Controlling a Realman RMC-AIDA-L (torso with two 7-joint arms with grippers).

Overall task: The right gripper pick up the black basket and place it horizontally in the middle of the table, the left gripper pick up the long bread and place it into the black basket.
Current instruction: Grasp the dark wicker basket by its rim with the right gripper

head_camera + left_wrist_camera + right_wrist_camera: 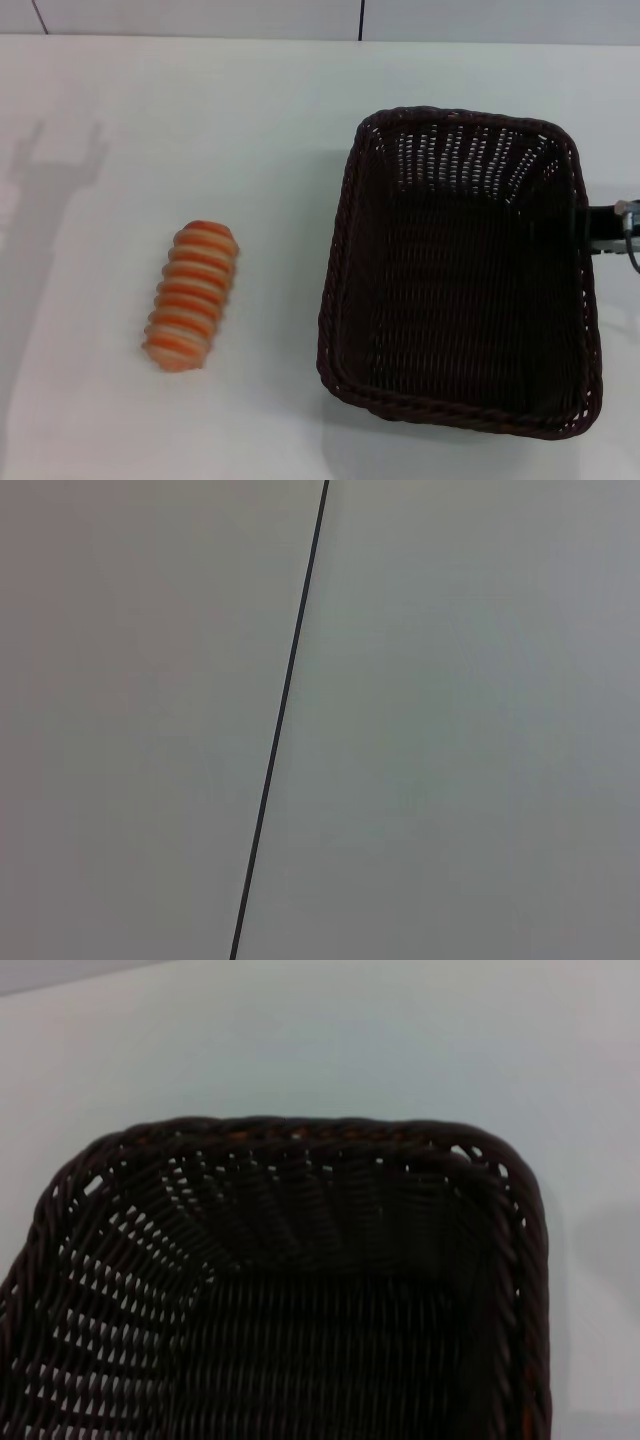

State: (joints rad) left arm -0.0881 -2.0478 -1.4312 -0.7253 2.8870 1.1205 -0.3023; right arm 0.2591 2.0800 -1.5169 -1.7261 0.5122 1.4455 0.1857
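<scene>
Head view: right pincer (pixel 606 226) meets black basket (pixel 460 270) rim, grip unclear, long bread (pixel 191 295) apart

A plain white tabletop (pixel 250 150) fills nearly the whole head view, smooth and evenly lit, with a soft grey shadow lying across its far left side from the upper left down to the lower left corner. Along the top edge of the frame runs a strip of pale wall panels (pixel 200 15), split by a thin dark vertical seam (pixel 360 18) right of centre and another slanted one at the upper left. The left wrist view shows only a flat grey panelled surface (pixel 450 730) crossed by one thin dark seam (pixel 283 715) running slightly aslant from top to bottom.
</scene>
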